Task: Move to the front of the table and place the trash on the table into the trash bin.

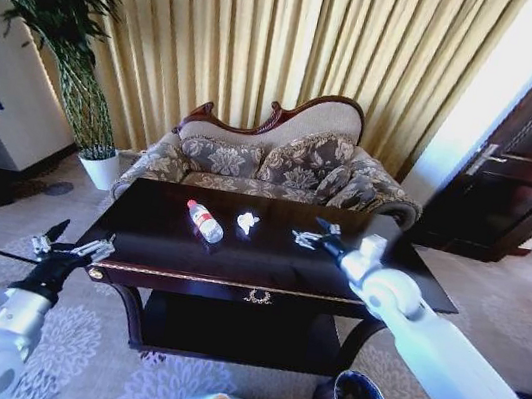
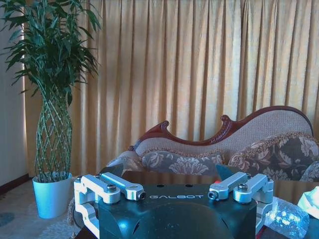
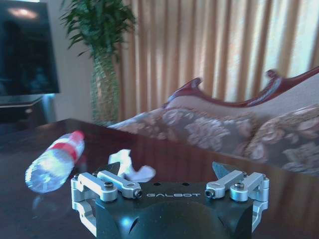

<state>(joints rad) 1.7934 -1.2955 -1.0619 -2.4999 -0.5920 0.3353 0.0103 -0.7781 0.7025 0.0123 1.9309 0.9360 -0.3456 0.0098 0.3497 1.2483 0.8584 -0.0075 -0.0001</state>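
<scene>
Trash is lying mid-table (image 1: 148, 242): bottle (image 1: 205, 221) beside paper wad (image 1: 247, 221). Right gripper (image 1: 306, 237) (jaws apart) is hovering near the wad; left gripper (image 1: 76, 249), also open, is waiting off the table's left edge.

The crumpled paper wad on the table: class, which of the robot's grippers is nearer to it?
Right. The right gripper hovers open over the table, just beside the paper wad. The left gripper hangs open off the table's left end, beyond the bottle.
</scene>
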